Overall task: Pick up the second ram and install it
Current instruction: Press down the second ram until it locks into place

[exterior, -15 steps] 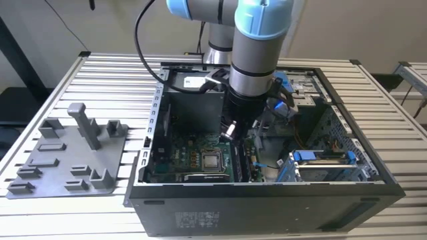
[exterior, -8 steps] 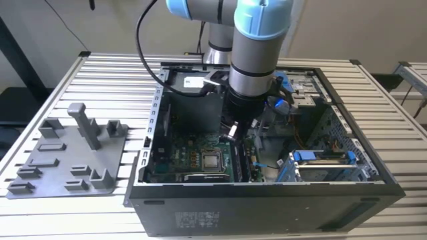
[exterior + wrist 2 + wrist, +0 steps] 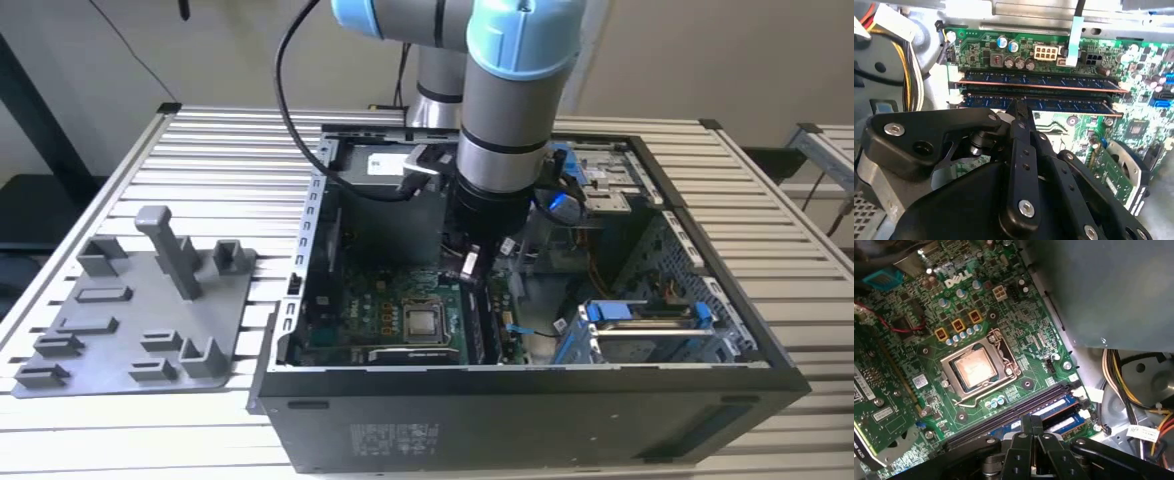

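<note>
Slatted metal table (image 3: 214, 150) holds an open computer case (image 3: 534, 420) lying on its side. Grey fixture plate (image 3: 120, 320) with upright posts sits just beside the case on the exterior view's left. The arm (image 3: 514, 110) reaches straight down into the case over the motherboard (image 3: 1019, 340); CPU seated in its socket (image 3: 976, 367).

In the second wrist view two memory sticks sit side by side, parallel, in the slots. The second ram (image 3: 1039, 104) is the nearer one, on edge, long axis running along its slot and across the board, chips facing the camera.

Gripper (image 3: 1020, 105) fingers pressed together, tips on the top edge of the second ram near its middle. The first ram (image 3: 1039, 80) sits just beyond. Yellow cable bundle (image 3: 911, 75) at the slots' end.
</note>
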### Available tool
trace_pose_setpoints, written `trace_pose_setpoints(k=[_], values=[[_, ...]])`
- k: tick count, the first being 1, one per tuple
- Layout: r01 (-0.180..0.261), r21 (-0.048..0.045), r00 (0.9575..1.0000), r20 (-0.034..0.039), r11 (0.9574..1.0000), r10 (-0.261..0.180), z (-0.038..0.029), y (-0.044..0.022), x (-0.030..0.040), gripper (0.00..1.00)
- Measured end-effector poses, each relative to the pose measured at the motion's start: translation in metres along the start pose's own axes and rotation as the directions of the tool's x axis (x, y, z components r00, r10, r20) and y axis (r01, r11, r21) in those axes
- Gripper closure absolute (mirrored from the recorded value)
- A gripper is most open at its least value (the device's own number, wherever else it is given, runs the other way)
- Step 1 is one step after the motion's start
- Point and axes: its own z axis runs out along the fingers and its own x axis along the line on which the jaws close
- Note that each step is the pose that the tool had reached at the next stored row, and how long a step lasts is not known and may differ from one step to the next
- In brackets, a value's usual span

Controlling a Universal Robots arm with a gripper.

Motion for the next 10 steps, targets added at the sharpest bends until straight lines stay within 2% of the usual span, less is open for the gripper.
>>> trace_pose_setpoints(k=[6, 10], values=[[0.059, 0.0000, 0.9983, 0.0007, 0.9983, -0.059, -0.0003, 0.0005, 0.0004, 0.89], [0.110, 0.0010, 0.9940, 0.0033, 0.9940, -0.110, -0.0001, 0.0005, 0.0006, 0.89]])
